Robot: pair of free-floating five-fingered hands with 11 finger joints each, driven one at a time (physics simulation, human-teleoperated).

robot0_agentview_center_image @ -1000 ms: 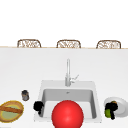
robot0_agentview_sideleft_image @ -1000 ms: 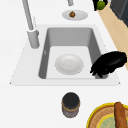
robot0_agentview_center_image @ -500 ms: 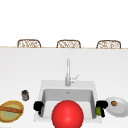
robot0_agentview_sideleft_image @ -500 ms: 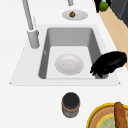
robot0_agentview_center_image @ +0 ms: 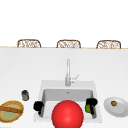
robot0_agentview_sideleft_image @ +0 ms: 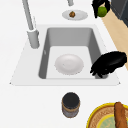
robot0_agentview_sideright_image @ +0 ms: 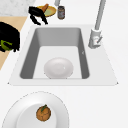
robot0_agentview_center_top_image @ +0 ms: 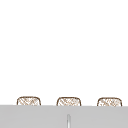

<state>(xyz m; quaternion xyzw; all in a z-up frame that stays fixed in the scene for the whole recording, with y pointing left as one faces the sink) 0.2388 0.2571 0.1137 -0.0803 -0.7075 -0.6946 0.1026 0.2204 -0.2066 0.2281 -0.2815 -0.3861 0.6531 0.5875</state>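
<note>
My right hand (robot0_agentview_center_image: 91, 103) is shut on a small green lime (robot0_agentview_center_image: 87, 108) above the sink's right rim. The left side view has this hand (robot0_agentview_sideleft_image: 99, 5) and lime (robot0_agentview_sideleft_image: 102, 11) at the far top right, and the right side view has the hand (robot0_agentview_sideright_image: 9, 36) and lime (robot0_agentview_sideright_image: 5, 44) at the left edge. My left hand (robot0_agentview_center_image: 38, 106) hangs open over the sink's front left corner, its fingers (robot0_agentview_sideleft_image: 101, 70) drooping toward the basin. A white plate (robot0_agentview_sideleft_image: 69, 64) lies in the sink (robot0_agentview_center_image: 43, 88).
A large red ball (robot0_agentview_center_image: 67, 115) covers the sink's front. The faucet (robot0_agentview_center_image: 67, 73) stands behind the basin. A dark jar (robot0_agentview_center_image: 25, 95) and a yellow plate (robot0_agentview_center_image: 7, 115) with a baguette (robot0_agentview_sideleft_image: 120, 113) sit left. At right, a white plate (robot0_agentview_center_image: 122, 108) holds a brown nut-like item (robot0_agentview_center_image: 114, 103).
My right hand has carried the lime leftward, from beside the right white plate to the sink's right rim. The left hand has stayed where it was.
</note>
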